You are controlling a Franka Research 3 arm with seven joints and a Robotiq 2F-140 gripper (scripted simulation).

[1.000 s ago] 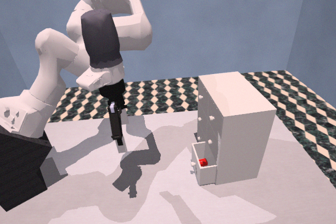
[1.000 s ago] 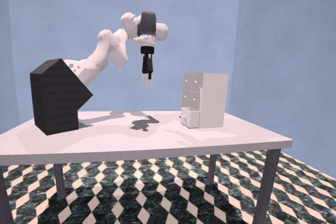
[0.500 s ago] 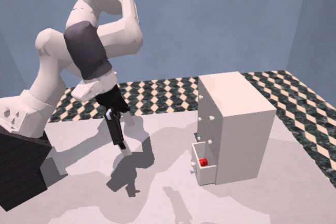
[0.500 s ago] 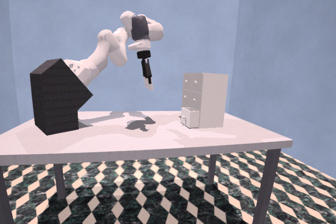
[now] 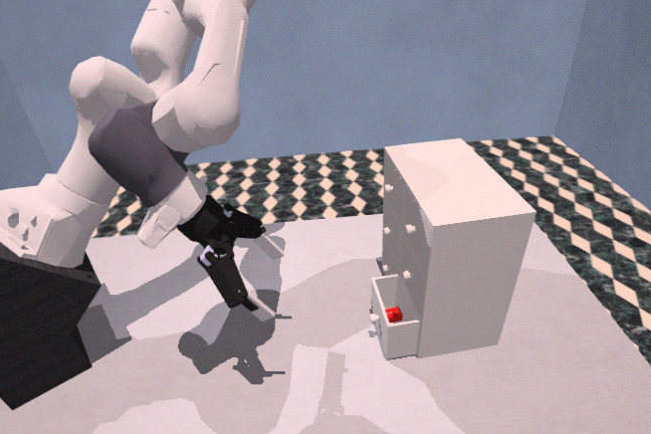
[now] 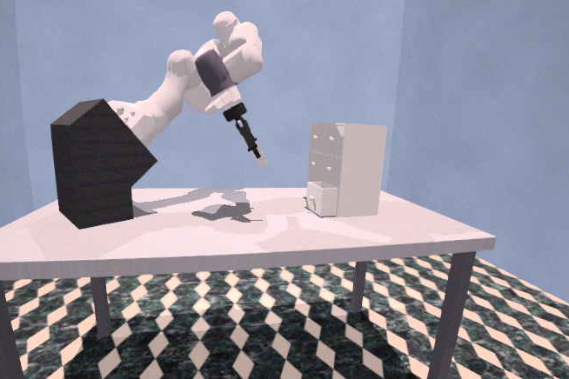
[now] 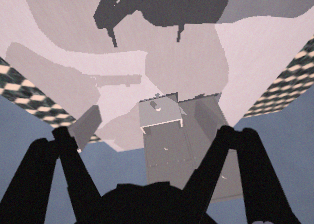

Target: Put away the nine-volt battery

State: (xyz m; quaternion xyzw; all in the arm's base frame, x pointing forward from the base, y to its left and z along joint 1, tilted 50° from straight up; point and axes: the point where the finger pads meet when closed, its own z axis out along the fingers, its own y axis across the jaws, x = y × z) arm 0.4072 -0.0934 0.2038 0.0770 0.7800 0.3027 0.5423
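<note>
The white chest [image 5: 470,266] [image 6: 361,169] [image 7: 171,155] stands on the right part of the table. Its bottom right drawer [image 5: 395,342] [image 6: 323,201] [image 7: 161,114] is pulled out a short way. A small red thing [image 5: 393,314] lies in it. The other drawers are pushed in. My gripper [image 5: 265,278] [image 6: 257,156] [image 7: 147,111] is open and empty. It hangs tilted in the air well to the left of the chest and high above the table, pointing towards the chest's front. I see no nine-volt battery on the table in any view.
The dark block [image 5: 25,317] [image 6: 93,169] under the arm's base stands at the table's left. The table's front edge [image 6: 250,258] shows in the exterior view. Chequered floor lies beyond and below the table.
</note>
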